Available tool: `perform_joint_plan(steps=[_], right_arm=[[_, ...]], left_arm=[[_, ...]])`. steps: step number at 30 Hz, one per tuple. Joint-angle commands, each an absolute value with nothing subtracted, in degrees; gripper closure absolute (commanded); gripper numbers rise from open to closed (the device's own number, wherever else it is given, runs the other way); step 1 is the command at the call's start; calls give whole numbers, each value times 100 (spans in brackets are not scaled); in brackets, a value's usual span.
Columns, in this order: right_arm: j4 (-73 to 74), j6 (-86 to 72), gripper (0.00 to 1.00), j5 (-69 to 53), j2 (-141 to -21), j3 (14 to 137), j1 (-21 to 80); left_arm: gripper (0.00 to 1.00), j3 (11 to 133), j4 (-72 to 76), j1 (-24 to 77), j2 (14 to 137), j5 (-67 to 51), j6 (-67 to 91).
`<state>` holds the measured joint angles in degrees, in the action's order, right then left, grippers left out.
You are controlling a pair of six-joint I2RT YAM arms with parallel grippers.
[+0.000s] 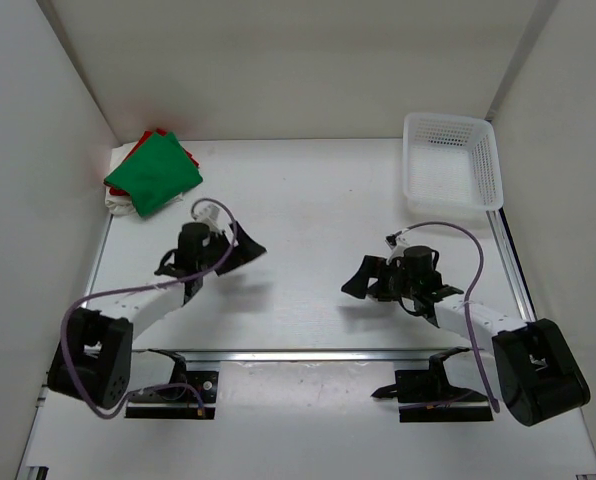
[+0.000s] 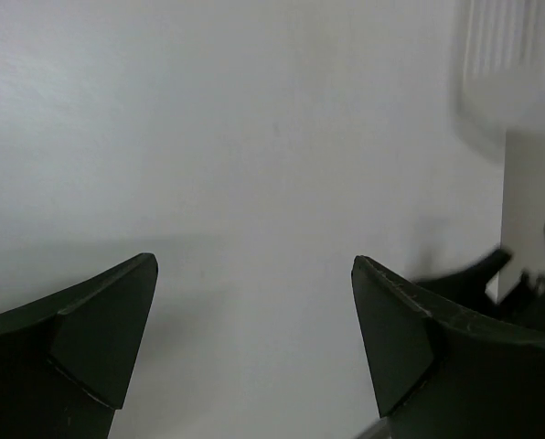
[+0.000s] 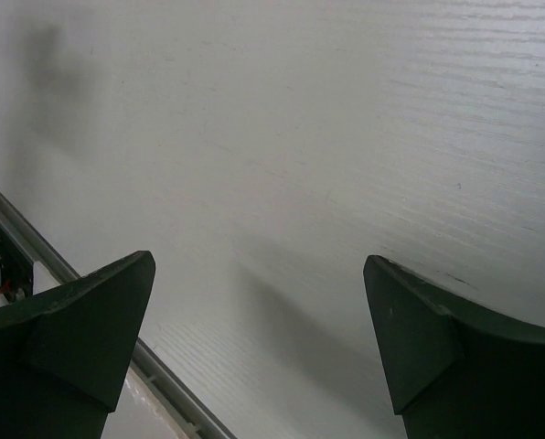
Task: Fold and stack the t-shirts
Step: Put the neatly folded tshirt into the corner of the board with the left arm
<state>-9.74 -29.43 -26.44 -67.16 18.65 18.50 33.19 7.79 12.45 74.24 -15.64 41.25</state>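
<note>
A stack of folded t-shirts lies at the table's far left corner in the top view. The green t-shirt (image 1: pixel 154 172) is on top, a red edge (image 1: pixel 154 135) shows behind it, and a white edge (image 1: pixel 119 206) shows below it. My left gripper (image 1: pixel 244 251) is open and empty over the bare table, to the right of and nearer than the stack. My right gripper (image 1: pixel 356 278) is open and empty, pointing left over mid-table. Both wrist views show the spread dark fingers (image 2: pixel 90 329) (image 3: pixel 437 338) and the white table.
A white plastic mesh basket (image 1: pixel 490 170) stands at the far right corner; its blurred edge shows in the left wrist view (image 2: pixel 515 55). A metal rail (image 1: pixel 308 354) runs along the near edge, also in the right wrist view (image 3: pixel 35 247). White walls enclose the table.
</note>
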Motion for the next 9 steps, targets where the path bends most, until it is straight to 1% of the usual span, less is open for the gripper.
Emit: perform_joint_plan(steps=[1, 3, 4, 6, 9], right_arm=[[-1309, -2830, 1, -2628, -6592, 1574, 1723], [-1467, -2848, 1, -2575, -6540, 1477, 1731], [-1476, -2856, 1, -2558, -6496, 1424, 1731], [-1407, -2830, 1, -2540, -6469, 1441, 1784], [-1292, -2743, 1, -2426, -6363, 1512, 1846]], left_arm=[[2, 2515, 938, 2054, 6795, -1424, 3998], [1, 2111, 1133, 2677, 6453, -1276, 4025], [1, 2075, 1099, 2776, 6399, -1118, 3982], [1, 2179, 915, 2847, 6363, -1160, 3841], [2, 2434, 616, 2646, 6302, -1248, 3665]])
